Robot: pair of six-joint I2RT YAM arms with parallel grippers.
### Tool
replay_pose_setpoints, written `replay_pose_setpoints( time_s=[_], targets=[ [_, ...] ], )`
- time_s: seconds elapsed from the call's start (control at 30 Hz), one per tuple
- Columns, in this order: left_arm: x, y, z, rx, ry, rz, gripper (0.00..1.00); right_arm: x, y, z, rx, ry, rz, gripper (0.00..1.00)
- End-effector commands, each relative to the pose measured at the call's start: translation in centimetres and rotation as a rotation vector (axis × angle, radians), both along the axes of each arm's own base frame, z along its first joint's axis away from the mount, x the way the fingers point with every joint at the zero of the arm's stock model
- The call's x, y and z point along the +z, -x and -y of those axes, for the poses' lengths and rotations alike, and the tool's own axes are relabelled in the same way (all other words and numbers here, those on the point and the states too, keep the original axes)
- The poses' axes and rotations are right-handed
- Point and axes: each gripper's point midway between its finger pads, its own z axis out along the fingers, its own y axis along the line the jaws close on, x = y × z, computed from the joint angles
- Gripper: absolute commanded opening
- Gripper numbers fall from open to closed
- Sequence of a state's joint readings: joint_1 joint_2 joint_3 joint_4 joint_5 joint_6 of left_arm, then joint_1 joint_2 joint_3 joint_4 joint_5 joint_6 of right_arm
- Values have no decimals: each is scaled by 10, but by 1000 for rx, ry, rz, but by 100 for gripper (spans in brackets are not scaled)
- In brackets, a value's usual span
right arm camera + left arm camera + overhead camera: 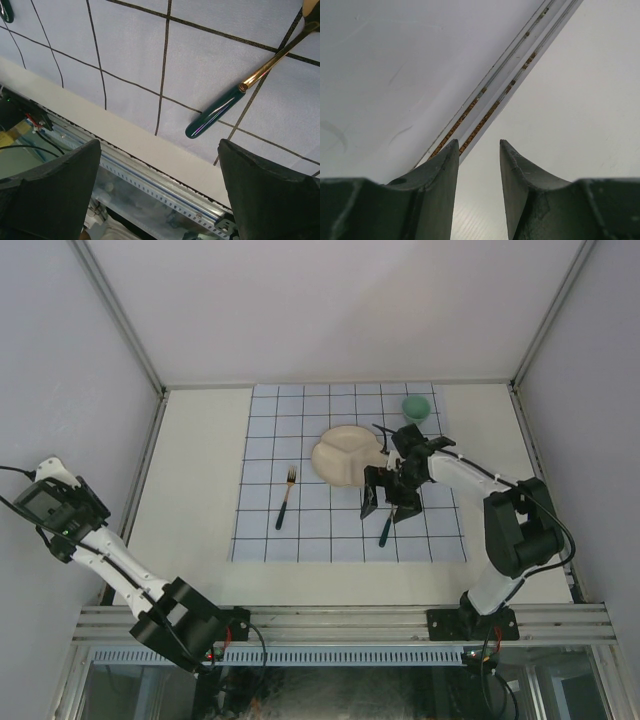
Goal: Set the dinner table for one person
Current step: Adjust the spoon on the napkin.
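Right gripper hangs over the near right part of the cloth, jaws spread wide with nothing between them. In the right wrist view a utensil with a glossy dark green handle and a gold neck lies on the cloth just ahead of the fingers. It is untouched, and its head runs out of view, so I cannot tell whether it is a knife or a spoon.

Left gripper is drawn far off to the left, by the side wall. Its jaws stand partly apart and hold nothing. Beyond them a metal rail runs diagonally.

The table fills the middle of the top view, with the pale blue gridded cloth laid over its centre. On the cloth a divided cream plate sits just beyond the right gripper. A fork with a dark handle lies to the plate's left, apart from it. A green cup stands at the far right corner of the cloth.
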State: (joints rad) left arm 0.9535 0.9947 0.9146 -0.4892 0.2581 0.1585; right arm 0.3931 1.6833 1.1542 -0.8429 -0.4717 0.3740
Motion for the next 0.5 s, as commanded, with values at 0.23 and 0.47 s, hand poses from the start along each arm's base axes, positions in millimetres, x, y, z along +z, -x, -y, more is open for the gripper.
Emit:
replay_pose_setpoints(
  time_s=[0.23,0.47],
  targets=[
    [32,-5,-10,22,-90,45,43,14,-4,-4,-17,75,103,97],
    [30,-5,-12,24,-88,37,43,-2,3,-7,13,131,62,89]
  ],
)
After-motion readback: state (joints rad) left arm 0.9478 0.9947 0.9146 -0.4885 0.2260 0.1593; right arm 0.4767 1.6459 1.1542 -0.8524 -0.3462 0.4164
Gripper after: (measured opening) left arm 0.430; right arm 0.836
